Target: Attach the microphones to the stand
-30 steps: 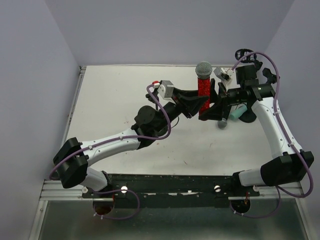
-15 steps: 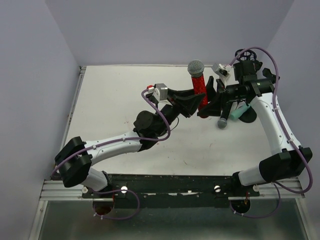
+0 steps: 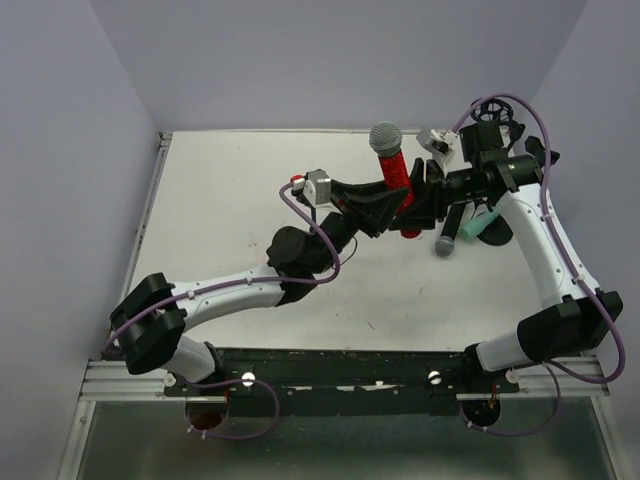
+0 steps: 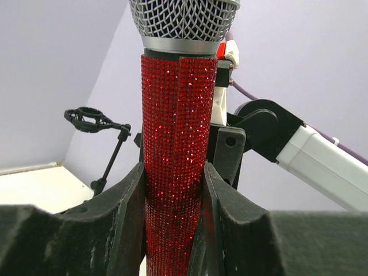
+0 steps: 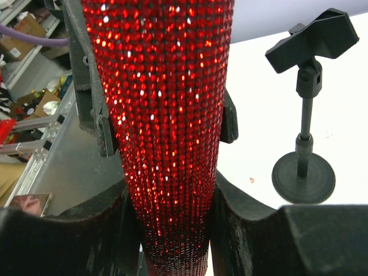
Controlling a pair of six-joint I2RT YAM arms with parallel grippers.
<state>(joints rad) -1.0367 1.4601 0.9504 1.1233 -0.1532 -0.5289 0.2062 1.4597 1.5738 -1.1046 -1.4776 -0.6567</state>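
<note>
Gripping red microphone [image 3: 396, 174], left tool [image 4: 175, 192], right tool [image 5: 169, 202] seemingly crowd together.

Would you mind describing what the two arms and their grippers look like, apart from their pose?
Both arms have white link shells with black joint housings: left arm, right arm. A purple cable loops along each. The left gripper and right gripper have matte black, wedge-shaped fingers.
</note>
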